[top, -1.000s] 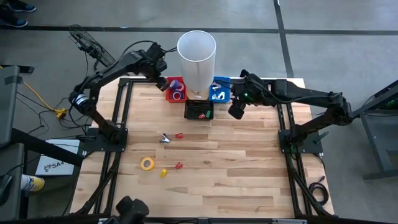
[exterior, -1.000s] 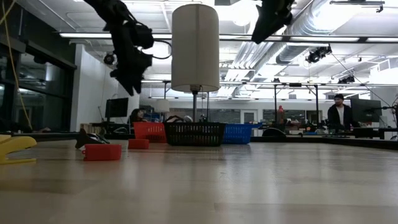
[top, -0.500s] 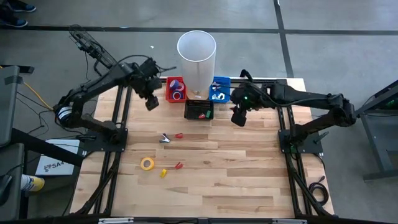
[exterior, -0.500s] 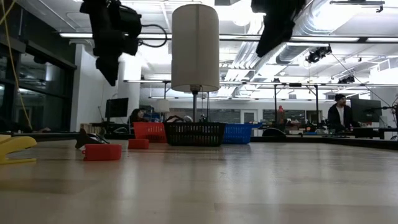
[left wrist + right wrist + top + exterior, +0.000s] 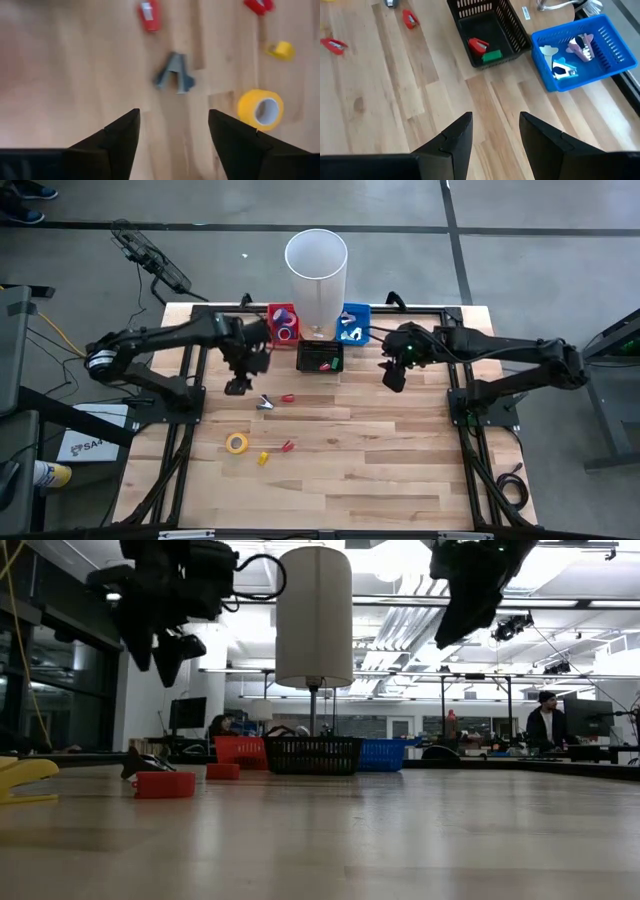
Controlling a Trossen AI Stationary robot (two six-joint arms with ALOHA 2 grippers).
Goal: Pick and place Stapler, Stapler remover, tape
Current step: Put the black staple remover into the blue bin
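Note:
My left gripper (image 5: pixel 237 385) (image 5: pixel 172 130) hangs open over the table, pointing down, with nothing between its fingers. Just to its right lies a grey stapler remover (image 5: pixel 173 80) (image 5: pixel 265 403). A small red stapler (image 5: pixel 150 15) (image 5: pixel 288 397) lies beside the remover. The yellow tape roll (image 5: pixel 260 109) (image 5: pixel 236 443) lies flat nearer the front edge. My right gripper (image 5: pixel 393 375) (image 5: pixel 495 130) is open and empty in the air, right of the black basket (image 5: pixel 465 15). More tape rolls sit in the red bin (image 5: pixel 282 323).
The black basket (image 5: pixel 320 357) holds a red stapler (image 5: pixel 478 45) and a green one (image 5: pixel 490 56). The blue bin (image 5: pixel 600 55) (image 5: pixel 353 323) holds several stapler removers. A tall white cylinder (image 5: pixel 316 270) stands behind the bins. Another red stapler (image 5: pixel 287 446) and a small yellow piece (image 5: pixel 263 459) lie near the tape.
My left gripper has swung from beside the red bin toward the table's near edge and slightly left, sinking a little and rolling about its own axis; it now hangs near the grey stapler remover. My right gripper has come down and drifted slightly right.

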